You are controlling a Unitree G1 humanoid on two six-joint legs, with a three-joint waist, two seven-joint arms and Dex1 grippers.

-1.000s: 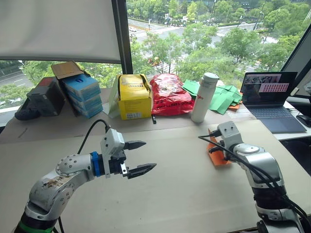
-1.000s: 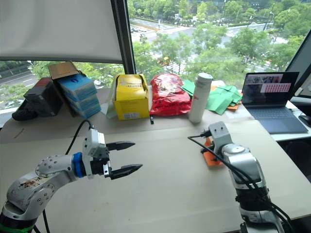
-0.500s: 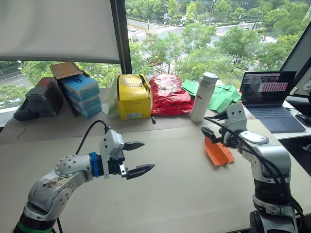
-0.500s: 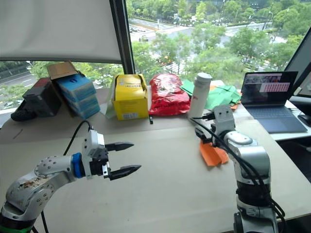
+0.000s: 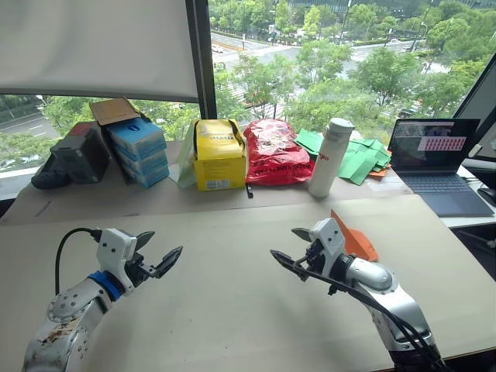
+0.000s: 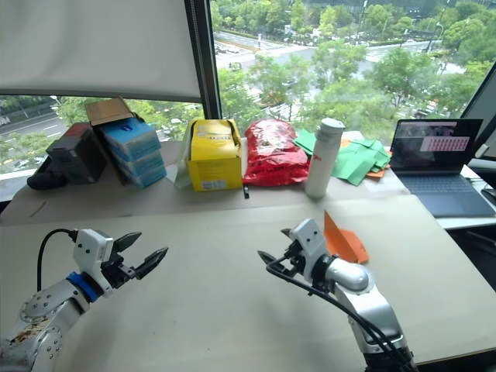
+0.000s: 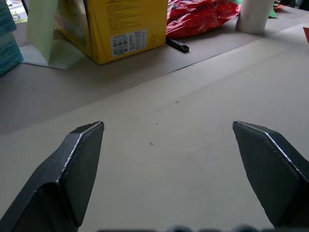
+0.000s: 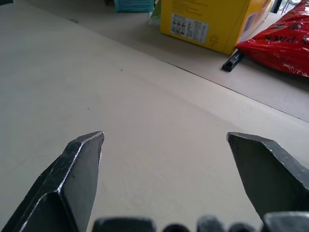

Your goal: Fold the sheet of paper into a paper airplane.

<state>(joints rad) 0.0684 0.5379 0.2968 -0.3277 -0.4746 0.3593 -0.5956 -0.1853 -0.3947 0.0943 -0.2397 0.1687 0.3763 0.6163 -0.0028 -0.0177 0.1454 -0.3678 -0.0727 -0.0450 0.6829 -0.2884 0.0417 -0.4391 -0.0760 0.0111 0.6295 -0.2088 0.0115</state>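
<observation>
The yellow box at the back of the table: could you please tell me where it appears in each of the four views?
Left eye view: the yellow box stands by the window, just left of the red bag.
Right eye view: same spot, left of centre.
Left wrist view: far ahead, with the bag beside it.
Right wrist view: far ahead, again next to the bag.
Shared landmark: the red bag.

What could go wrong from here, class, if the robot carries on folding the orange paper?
The orange paper lies loose behind the open right gripper, one flap raised, so a draught or a passing arm might shift it. The open left gripper hovers far off, so pinning a crease two-handed may need a long reach.
</observation>
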